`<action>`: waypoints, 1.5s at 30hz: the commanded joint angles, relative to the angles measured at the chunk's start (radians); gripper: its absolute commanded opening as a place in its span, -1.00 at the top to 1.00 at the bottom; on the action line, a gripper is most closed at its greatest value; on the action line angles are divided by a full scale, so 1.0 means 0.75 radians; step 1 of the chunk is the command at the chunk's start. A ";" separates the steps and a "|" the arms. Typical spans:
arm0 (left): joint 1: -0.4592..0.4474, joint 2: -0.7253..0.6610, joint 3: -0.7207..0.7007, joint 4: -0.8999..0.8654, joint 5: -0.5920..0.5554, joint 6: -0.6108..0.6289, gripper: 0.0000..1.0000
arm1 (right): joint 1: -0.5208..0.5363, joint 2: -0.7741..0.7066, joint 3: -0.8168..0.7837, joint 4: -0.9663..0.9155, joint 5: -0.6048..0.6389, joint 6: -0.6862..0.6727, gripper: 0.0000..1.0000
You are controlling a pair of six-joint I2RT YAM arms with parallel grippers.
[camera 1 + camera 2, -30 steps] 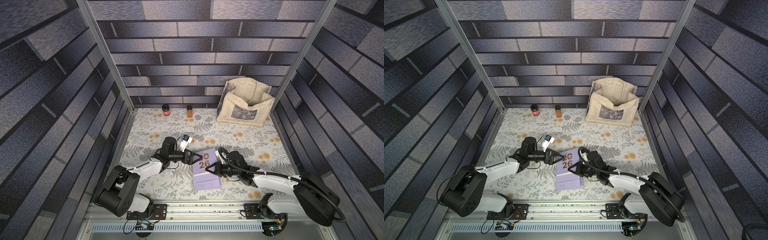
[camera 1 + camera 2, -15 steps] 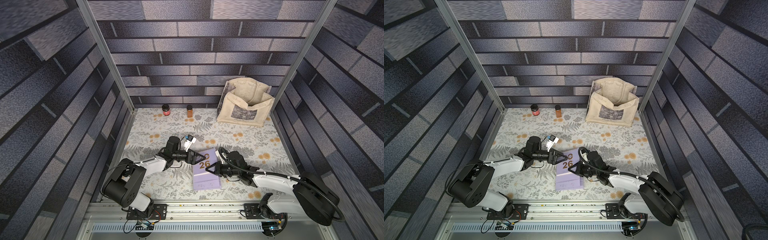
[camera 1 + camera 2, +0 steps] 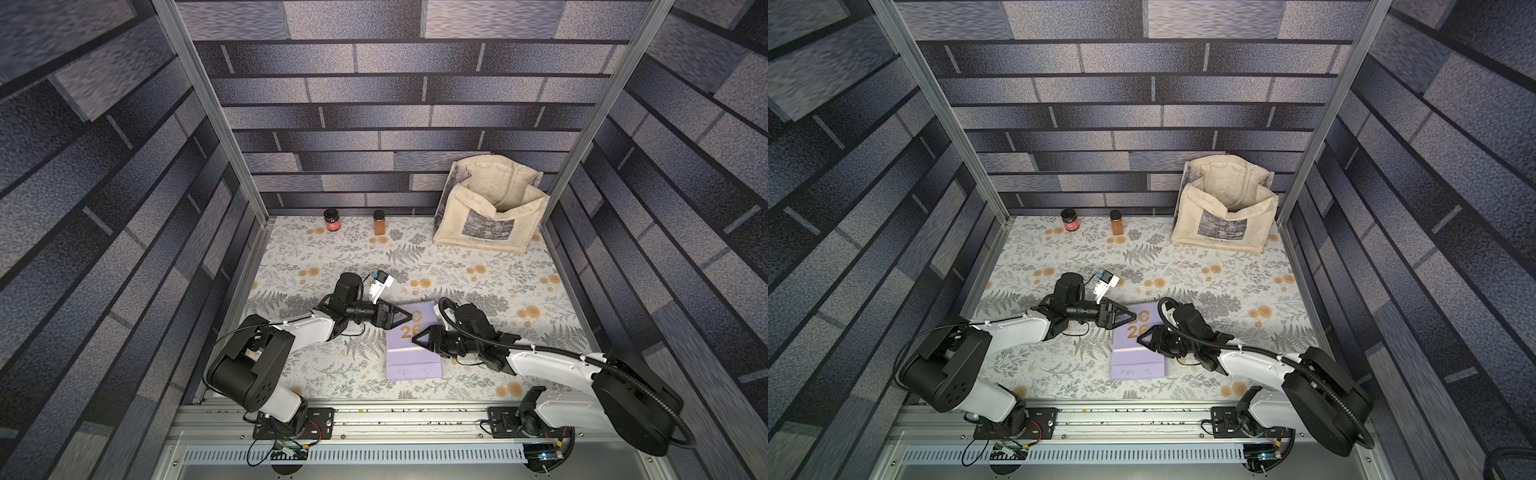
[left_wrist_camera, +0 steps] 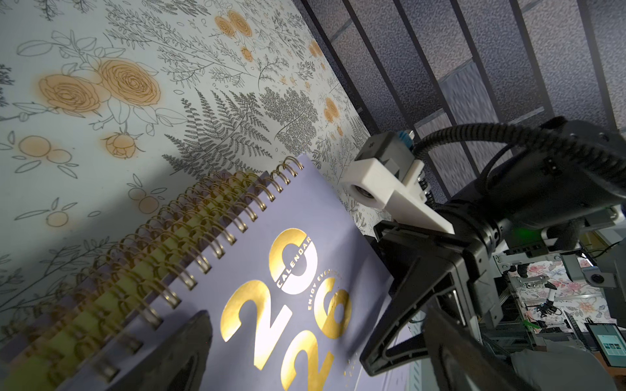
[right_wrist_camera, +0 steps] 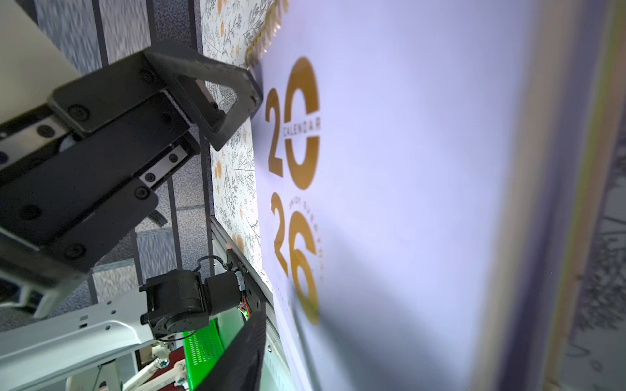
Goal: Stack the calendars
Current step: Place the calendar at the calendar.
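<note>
The calendars (image 3: 405, 353) (image 3: 1133, 353) lie in one pile at the middle front of the table, with a lavender cover bearing a gold "2026" on top (image 4: 271, 304) (image 5: 389, 169). Yellow-green edges (image 4: 111, 298) show under it by the spirals, and a lavender one pokes out at the front (image 3: 411, 368). My left gripper (image 3: 405, 318) (image 3: 1128, 318) is open at the pile's spiral-end left corner. My right gripper (image 3: 417, 338) (image 3: 1142, 338) is at the pile's right side. Its one visible finger (image 5: 237, 355) stands off the cover with a gap showing.
A cream tote bag (image 3: 490, 220) (image 3: 1225, 220) stands open at the back right. Two small jars, red (image 3: 332, 220) and orange (image 3: 379, 222), stand against the back wall. Dark brick-pattern walls close in the floral table on three sides. A metal rail (image 3: 395, 415) runs along the front.
My left gripper stays at the pile's corner, still open. The right gripper stays at the pile's right side and its jaws have parted.
</note>
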 commanded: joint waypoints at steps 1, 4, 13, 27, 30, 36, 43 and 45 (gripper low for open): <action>-0.008 0.040 0.020 -0.080 -0.018 0.023 -1.00 | 0.011 -0.026 0.004 -0.175 0.079 -0.025 -0.20; -0.009 0.048 0.022 -0.086 -0.060 0.026 -1.00 | 0.012 -0.056 0.026 -0.265 0.113 -0.045 -0.30; -0.008 0.055 0.034 -0.099 -0.072 0.030 -1.00 | 0.010 -0.142 0.086 -0.558 0.244 -0.077 -0.61; -0.008 0.018 0.044 -0.101 -0.109 0.023 -1.00 | 0.010 -0.152 0.153 -0.757 0.353 -0.123 -0.87; -0.008 -0.014 0.057 -0.108 -0.121 0.023 -1.00 | 0.009 -0.145 0.171 -0.774 0.366 -0.134 -0.90; -0.006 -0.061 0.073 -0.121 -0.151 0.020 -1.00 | 0.010 -0.172 0.229 -0.812 0.406 -0.199 -0.97; 0.026 -0.279 0.024 -0.165 -0.264 0.015 -1.00 | -0.027 -0.129 0.400 -0.938 0.442 -0.335 -1.00; 0.044 -0.350 -0.015 -0.183 -0.303 0.020 -1.00 | -0.057 -0.093 0.416 -0.917 0.413 -0.346 -1.00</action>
